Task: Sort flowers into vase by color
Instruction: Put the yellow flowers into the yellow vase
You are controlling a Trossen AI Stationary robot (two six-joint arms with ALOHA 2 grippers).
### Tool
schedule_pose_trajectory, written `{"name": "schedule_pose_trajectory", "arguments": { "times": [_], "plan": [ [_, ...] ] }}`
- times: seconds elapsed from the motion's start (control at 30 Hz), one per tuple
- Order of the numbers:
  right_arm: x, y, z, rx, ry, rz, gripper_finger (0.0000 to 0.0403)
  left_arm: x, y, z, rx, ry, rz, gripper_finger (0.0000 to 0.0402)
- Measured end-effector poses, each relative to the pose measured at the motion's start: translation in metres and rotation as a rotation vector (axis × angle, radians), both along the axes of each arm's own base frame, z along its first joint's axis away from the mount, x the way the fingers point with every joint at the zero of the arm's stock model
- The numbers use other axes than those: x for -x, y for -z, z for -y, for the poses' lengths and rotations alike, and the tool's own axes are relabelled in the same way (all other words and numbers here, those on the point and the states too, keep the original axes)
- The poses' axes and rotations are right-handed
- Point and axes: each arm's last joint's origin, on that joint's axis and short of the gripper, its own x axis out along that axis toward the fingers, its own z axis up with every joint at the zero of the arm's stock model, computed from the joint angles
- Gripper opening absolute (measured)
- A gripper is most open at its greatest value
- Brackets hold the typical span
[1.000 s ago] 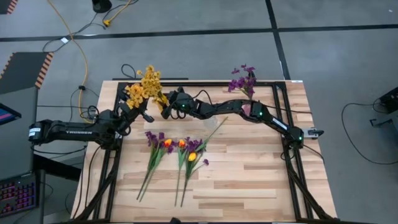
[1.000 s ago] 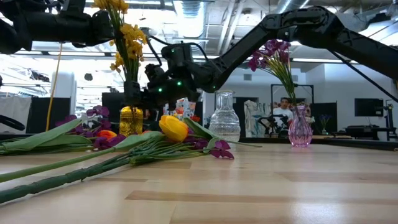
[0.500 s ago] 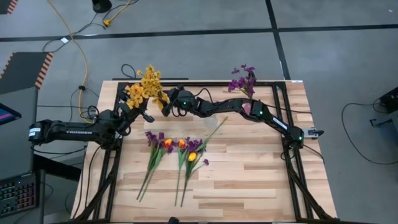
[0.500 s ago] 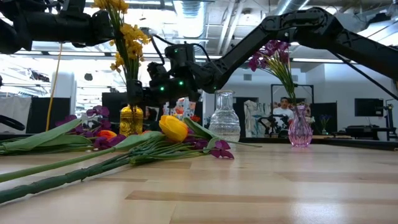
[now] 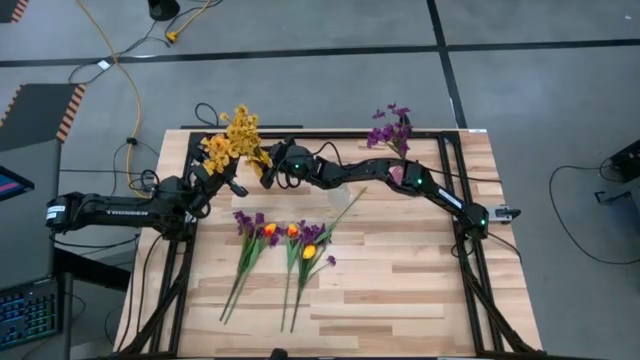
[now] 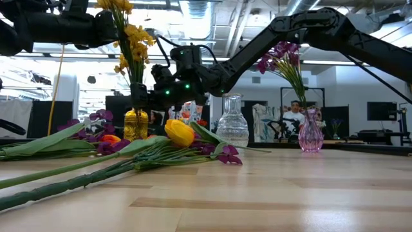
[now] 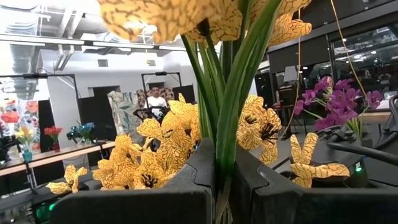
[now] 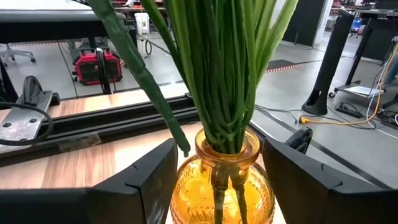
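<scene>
Wooden table point(image 5: 400, 280), open workshop behind. At 11 o'clock our left gripper point(image 7: 219, 186) is pinching a yellow flower point(image 5: 222, 150) stem above the amber vase point(image 8: 219, 186), while the right gripper point(image 8: 214, 180) sits spread around the vase neck. We'd steady the vase, then lower the stem straight in.

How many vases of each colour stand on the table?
Amber vase: 1
Clear vase: 1
Pink vase: 1
Total: 3
</scene>
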Motion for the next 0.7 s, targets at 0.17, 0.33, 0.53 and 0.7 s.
{"name": "schedule_pose_trajectory", "arguments": {
  "times": [0.17,0.33,0.53,0.7],
  "plan": [
    [0.0000,0.0002,0.0000,-0.001,0.000,-0.001,0.0237,0.0000,0.0000,0.0000,0.000,0.000,0.000,0.0000],
    [0.0000,0.0002,0.0000,-0.001,0.000,-0.001,0.0210,0.0000,0.0000,0.0000,0.000,0.000,0.000,0.0000],
    [0.0000,0.0002,0.0000,-0.001,0.000,-0.001,0.0187,0.0000,0.0000,0.0000,0.000,-0.001,0.000,0.0000],
    [-0.0001,0.0001,0.0000,0.000,0.000,0.000,0.0184,0.0006,0.0002,-0.0006,0.005,-0.030,-0.006,0.0000]
  ]
}}
